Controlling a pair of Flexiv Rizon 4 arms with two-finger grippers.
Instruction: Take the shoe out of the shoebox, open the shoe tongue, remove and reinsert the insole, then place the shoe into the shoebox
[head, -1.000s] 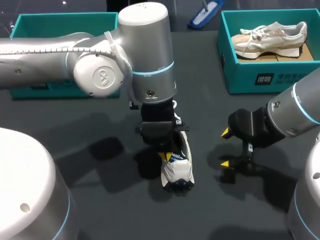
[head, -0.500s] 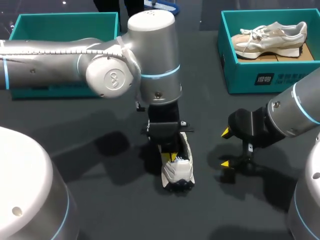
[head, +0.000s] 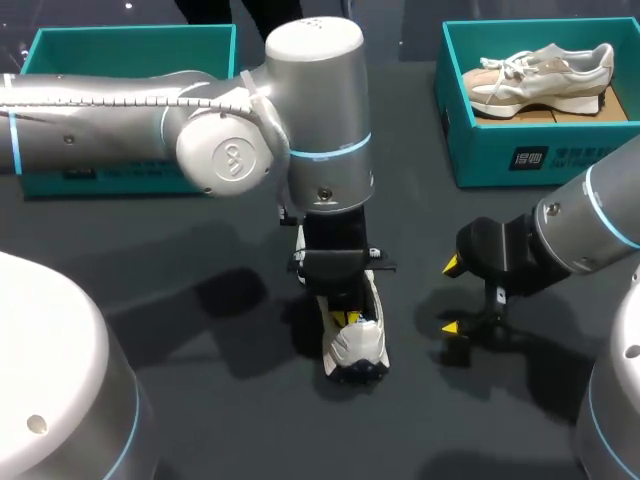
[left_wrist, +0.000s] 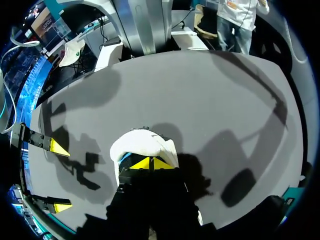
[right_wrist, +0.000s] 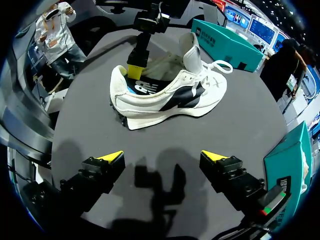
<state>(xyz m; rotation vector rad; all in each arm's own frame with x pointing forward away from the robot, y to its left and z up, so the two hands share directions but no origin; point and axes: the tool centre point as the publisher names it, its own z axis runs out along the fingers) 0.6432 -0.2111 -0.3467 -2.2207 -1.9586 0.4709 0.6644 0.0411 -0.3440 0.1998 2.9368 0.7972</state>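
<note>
A white and black shoe (head: 360, 345) stands upright on the dark table, heel toward the near edge. My left gripper (head: 345, 318) points straight down into the shoe's opening just ahead of the heel, its yellow tips pressed together; nothing shows between them. The left wrist view has the shut gripper (left_wrist: 150, 163) over the white heel (left_wrist: 142, 145). In the right wrist view the shoe (right_wrist: 170, 95) lies side-on with its tongue (right_wrist: 191, 50) raised and the left gripper (right_wrist: 136, 67) inside it. My right gripper (head: 452, 297) hangs open right of the shoe, empty.
A teal shoebox (head: 130, 50) stands at the back left, partly hidden behind my left arm. A second teal shoebox (head: 520, 150) at the back right holds a beige shoe (head: 540, 72). Bare table lies between the shoe and the boxes.
My left arm has shifted a little to the right, its gripper still down in the shoe. The shoe and my right arm have kept their places.
</note>
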